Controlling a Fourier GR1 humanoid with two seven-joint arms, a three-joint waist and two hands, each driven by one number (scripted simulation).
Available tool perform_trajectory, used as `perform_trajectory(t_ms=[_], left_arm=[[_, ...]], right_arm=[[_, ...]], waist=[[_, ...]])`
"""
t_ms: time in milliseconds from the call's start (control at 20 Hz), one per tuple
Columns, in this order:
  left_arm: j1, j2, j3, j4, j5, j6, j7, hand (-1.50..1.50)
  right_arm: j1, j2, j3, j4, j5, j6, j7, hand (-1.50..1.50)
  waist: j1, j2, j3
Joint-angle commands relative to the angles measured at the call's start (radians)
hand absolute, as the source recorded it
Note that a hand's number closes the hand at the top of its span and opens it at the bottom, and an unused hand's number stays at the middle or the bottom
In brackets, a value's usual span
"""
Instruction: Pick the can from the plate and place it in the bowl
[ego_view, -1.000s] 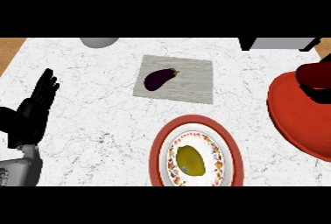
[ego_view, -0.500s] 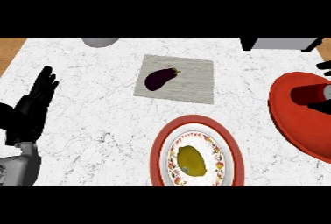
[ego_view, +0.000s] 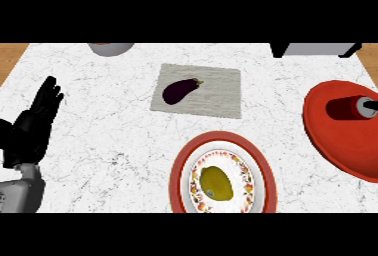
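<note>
Change: a second ago my right hand covered the can at 3 o'clock; half a second ago only its fingers showed at the right edge; now I see only a fingertip there, so I cannot tell how its fingers stand.
Can: dark red, lying on its side with its grey end toward 3 o'clock, resting uncovered inside the red bowl at the right edge of the surface.
Meaning for the task: I judge the placing done, since the can lies in the red vessel and nothing grips it; what remains is only to keep the arm clear.
Caveat: the red vessel is cut off by the view's edge, so I take it for the bowl from its deep red rim alone.
Left hand: at 9 o'clock, fingers straight and pointing up, holding nothing, resting as in both earlier frames.
Patterned plate: at 6 o'clock, red-rimmed, carrying a yellow-green fruit; unmoved.
Eggplant: at 12 o'clock on a grey mat; unmoved.
Risk: I expect the can, on its side, could roll within the bowl.
</note>
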Motion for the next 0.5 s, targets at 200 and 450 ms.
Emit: perform_trajectory(t_ms=[200,450], left_arm=[[0.024,-0.005,0.001,-0.032,-0.006,0.003,0.011,0.00],[0.055,-0.010,0.004,-0.020,-0.001,-0.019,-0.041,0.00]], right_arm=[[0.062,-0.220,-0.224,0.199,-0.231,0.254,-0.056,-1.50],[0.143,-0.365,-0.248,0.358,-0.243,0.405,-0.170,-1.50]], waist=[[0.003,0.004,0.000],[0.010,0.007,0.000]])
